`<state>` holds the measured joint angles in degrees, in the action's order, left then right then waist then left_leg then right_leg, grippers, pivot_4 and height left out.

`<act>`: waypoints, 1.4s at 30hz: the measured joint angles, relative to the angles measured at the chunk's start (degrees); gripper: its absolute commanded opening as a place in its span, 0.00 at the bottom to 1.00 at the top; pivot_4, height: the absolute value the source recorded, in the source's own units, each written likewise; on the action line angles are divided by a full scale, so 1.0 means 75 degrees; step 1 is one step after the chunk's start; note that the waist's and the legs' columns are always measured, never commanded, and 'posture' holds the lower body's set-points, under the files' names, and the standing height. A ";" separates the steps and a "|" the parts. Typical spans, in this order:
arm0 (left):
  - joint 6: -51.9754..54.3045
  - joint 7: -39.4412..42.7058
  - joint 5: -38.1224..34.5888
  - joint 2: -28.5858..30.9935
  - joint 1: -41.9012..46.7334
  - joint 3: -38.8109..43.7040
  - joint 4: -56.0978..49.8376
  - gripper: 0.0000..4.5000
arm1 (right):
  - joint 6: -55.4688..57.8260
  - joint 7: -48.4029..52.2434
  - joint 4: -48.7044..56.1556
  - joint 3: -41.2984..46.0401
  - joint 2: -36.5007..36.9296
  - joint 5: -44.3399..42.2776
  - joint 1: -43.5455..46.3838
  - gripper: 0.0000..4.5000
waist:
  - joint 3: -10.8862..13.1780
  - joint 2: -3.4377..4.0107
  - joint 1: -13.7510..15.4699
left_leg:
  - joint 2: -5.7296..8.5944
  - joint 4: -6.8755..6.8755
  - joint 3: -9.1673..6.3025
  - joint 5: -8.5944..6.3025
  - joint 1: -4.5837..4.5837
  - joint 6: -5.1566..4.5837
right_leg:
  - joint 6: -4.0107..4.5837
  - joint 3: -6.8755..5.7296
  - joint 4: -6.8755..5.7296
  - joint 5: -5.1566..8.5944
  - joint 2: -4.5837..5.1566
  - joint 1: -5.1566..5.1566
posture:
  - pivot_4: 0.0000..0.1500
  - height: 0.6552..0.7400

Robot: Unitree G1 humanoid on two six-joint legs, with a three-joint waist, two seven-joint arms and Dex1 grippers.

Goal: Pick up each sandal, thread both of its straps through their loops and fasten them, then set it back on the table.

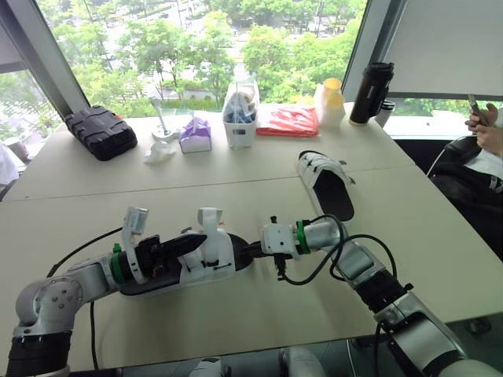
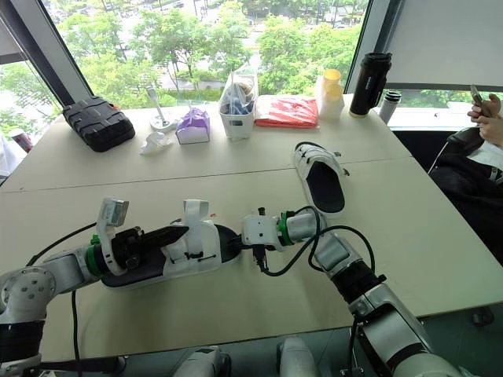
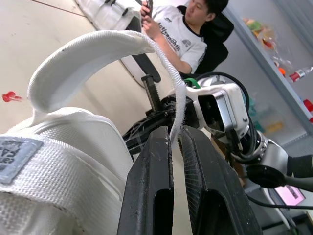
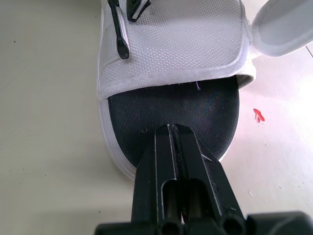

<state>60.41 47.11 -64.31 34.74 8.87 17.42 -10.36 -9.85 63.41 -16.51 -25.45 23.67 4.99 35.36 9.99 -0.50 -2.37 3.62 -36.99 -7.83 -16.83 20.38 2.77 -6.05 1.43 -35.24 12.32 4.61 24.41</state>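
Head view: white-strapped, black-soled fabric sandal (image 1: 200, 263) lying lower left-centre on beige counter (image 1: 118, 177), with left claw (image 1: 192, 242) and right claw (image 1: 247, 250) working at opposite ends. Matching second sandal (image 1: 326, 184) sitting upper right.

Left wrist view: left claw pinching edge of arching white webbing strap (image 3: 88, 54).

Right wrist view: right claw clenched, tips pressing on the toe footbed.

Looks like threading is getting underway. Next move calls for steering the strap end into its loop.

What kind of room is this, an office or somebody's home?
Probably an office meeting room on an upper floor: wide beige tables, tall glass windows over treetops, and a seated person using a phone.
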 measured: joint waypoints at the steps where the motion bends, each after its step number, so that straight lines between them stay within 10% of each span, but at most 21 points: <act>1: 0.0002 -0.0024 -0.0010 0.0000 -0.0001 -0.0002 -0.0003 0.09 | -0.0004 -0.0001 0.0000 0.0000 0.0000 0.0000 0.0000 0.00 | 0.0000 0.0000 0.0001 | 0.0000 0.0000 0.0000 0.0000 0.0000 0.0000 | 0.0000 0.0000 0.0000 0.0000 0.0000 0.0000 | 1.00 1.00; 42: -0.0755 0.0625 0.1586 0.0379 0.1005 -0.1335 -0.0233 0.05 | -0.0007 -0.0028 0.0000 0.0000 -0.0022 0.0053 0.0002 0.00 | 0.0001 -0.0001 0.0002 | -0.0001 0.0001 0.0004 0.0000 0.0001 0.0000 | 0.0000 0.0000 0.0001 0.0000 -0.0002 0.0000 | 1.00 1.00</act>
<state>54.75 51.80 -52.42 37.58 16.40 7.40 -12.10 -9.90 63.20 -16.51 -25.45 23.50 5.38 35.37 10.00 -0.51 -2.35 3.62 -36.99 -7.79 -16.83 20.39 2.77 -6.05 1.42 -35.23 12.32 4.60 24.41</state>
